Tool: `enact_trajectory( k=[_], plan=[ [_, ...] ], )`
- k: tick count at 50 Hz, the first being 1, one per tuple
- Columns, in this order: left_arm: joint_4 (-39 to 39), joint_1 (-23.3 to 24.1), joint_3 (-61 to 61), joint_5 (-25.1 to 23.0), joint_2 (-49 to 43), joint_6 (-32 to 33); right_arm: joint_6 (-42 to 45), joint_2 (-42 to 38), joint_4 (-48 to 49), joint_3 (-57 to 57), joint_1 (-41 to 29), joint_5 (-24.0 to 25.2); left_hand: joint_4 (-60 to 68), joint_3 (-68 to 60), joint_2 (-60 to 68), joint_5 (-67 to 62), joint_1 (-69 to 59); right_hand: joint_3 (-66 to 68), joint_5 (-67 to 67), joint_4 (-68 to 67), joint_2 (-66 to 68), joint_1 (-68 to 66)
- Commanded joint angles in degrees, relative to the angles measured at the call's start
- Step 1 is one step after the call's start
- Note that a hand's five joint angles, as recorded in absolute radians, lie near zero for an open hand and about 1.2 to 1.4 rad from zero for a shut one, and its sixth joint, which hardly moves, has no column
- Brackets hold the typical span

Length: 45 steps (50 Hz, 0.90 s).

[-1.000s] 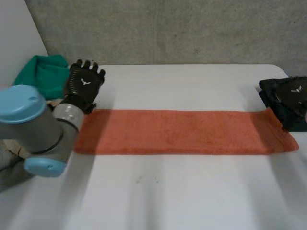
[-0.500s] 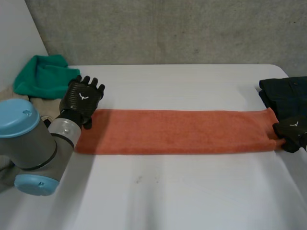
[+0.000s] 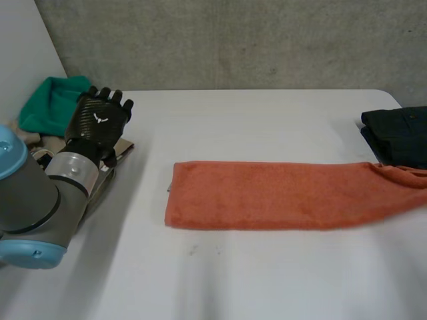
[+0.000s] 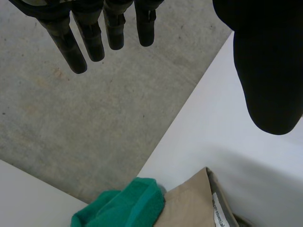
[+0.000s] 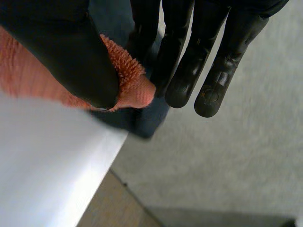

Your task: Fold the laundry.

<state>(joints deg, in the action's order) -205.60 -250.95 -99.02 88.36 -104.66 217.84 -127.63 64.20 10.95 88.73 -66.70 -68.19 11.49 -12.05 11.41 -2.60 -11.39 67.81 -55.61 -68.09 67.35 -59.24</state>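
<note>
left hand slack, right hand pinched

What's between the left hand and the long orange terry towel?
Bare white table, head view; a beige cloth lies beneath the left hand, apart from the orange terry towel.

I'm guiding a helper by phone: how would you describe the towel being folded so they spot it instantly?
Start at the white table: across its middle lies a long flat strip, the orange towel, one end pinched by the right robot hand near a dark folded garment. Unlike the green cloth and beige cloth piled at the left edge, it is orange and spread out.
</note>
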Motion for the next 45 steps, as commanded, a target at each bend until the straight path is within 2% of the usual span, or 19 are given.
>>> enact_trajectory(
  k=[1,3,7,8,10,11,15,17,19,23,24,25,26,27,29,34,38,41,45],
  plan=[
    [1.6,-0.2,0.0,0.1,1.6,-2.5,-6.1,7.3,2.1,-0.9,-20.4,0.2,-1.5,2.1,-1.4,2.6,1.4,12.2,-14.4,-11.9,12.7,-20.8],
    [1.8,-0.2,0.0,0.1,2.1,-3.3,-7.0,7.5,3.7,-1.2,-25.3,0.4,-1.5,2.1,-1.4,2.6,1.4,12.2,-14.4,-11.9,12.7,-20.8],
    [1.9,-0.2,0.0,0.1,3.2,-5.1,-7.1,6.5,8.0,-2.1,-39.7,0.9,-1.5,2.1,-1.4,2.6,1.4,12.2,-14.4,-11.9,12.7,-20.8],
    [1.9,-0.2,-0.1,0.1,3.5,-5.5,-6.9,5.0,9.9,-2.5,-45.1,1.1,-1.5,2.1,-1.4,2.6,1.4,12.2,-14.4,-11.9,12.7,-20.8],
    [2.0,-0.2,-0.3,0.1,3.9,-5.8,-6.7,1.7,12.0,-3.5,-50.3,1.4,-1.5,2.1,-1.4,2.6,1.4,12.2,-14.4,-11.9,12.7,-20.8],
    [2.0,-0.2,-0.4,0.1,4.1,-5.9,-6.1,-1.8,13.8,-4.8,-55.2,1.8,-1.5,2.1,-1.4,2.6,1.4,12.2,-14.4,-11.9,12.7,-20.8],
    [2.0,-0.1,-1.3,0.1,4.5,-6.2,-3.5,-10.2,15.6,-8.6,-63.7,2.8,-1.5,2.1,-1.4,2.6,1.4,12.2,-14.4,-11.9,12.7,-20.8],
    [2.0,0.0,-1.4,0.1,4.5,-6.1,-2.4,-13.2,16.0,-9.7,-65.6,3.3,-1.5,2.1,-1.4,2.6,1.4,12.2,-14.4,-11.9,12.7,-20.8],
    [2.0,0.1,-1.7,0.1,4.4,-6.2,-0.6,-17.3,15.4,-11.2,-66.8,3.6,-1.5,2.1,-1.4,2.6,1.4,12.2,-14.4,-11.9,12.7,-20.8],
    [2.0,0.4,-2.1,0.1,4.0,-6.2,3.0,-20.3,15.0,-11.4,-67.9,3.8,-1.5,2.1,-1.4,2.6,1.4,12.2,-14.4,-11.9,12.7,-20.8],
    [2.0,0.5,-2.1,0.1,3.9,-6.2,3.2,-20.1,15.0,-11.4,-68.3,3.2,-1.5,2.1,-1.4,2.6,1.4,5.6,-7.8,-5.3,6.0,-14.2],
    [2.0,0.5,-2.1,0.1,3.8,-6.2,3.4,-19.6,15.1,-11.2,-68.1,2.5,-1.5,2.1,-1.4,2.6,1.4,-13.5,11.3,13.7,-13.0,4.9],
    [1.9,0.5,-2.0,0.0,3.8,-6.2,2.8,-18.5,15.0,-10.6,-68.0,2.2,-1.5,2.1,-1.4,2.6,1.4,-52.8,50.6,53.1,-52.3,44.2],
    [1.8,0.6,-1.9,0.0,3.7,-6.2,2.3,-17.5,15.0,-10.1,-67.9,1.7,-1.5,2.1,-1.4,2.6,1.4,-57.8,55.6,58.1,-57.3,49.2],
    [1.7,0.8,-1.5,-0.1,3.6,-6.3,0.4,-14.8,15.0,-9.1,-67.9,0.4,-1.5,2.1,-1.4,2.6,1.4,-57.8,55.6,58.1,-57.3,49.2],
    [1.2,2.9,1.0,-0.2,1.8,-7.1,-14.3,-4.6,13.2,-3.9,-60.3,-4.4,-1.5,2.1,-1.4,2.6,1.4,-57.8,55.6,58.1,-57.3,49.2],
    [1.3,9.0,5.9,-0.1,-3.1,-10.5,-25.2,0.4,7.0,0.2,-55.2,-4.7,-1.5,2.1,-1.4,2.6,1.4,-57.8,55.6,58.1,-57.3,49.2],
    [1.5,11.8,7.8,-0.1,-5.5,-12.0,-28.6,1.0,2.1,1.7,-52.8,-5.0,-1.4,2.0,-1.4,2.6,1.3,-57.8,55.6,58.1,-57.3,49.2],
    [1.7,15.1,10.7,0.1,-10.5,-12.4,-27.3,0.2,-3.2,5.2,-47.5,-5.7,-1.5,2.1,-1.4,2.6,1.4,-57.8,55.6,58.1,-57.3,49.2]
  ],
)
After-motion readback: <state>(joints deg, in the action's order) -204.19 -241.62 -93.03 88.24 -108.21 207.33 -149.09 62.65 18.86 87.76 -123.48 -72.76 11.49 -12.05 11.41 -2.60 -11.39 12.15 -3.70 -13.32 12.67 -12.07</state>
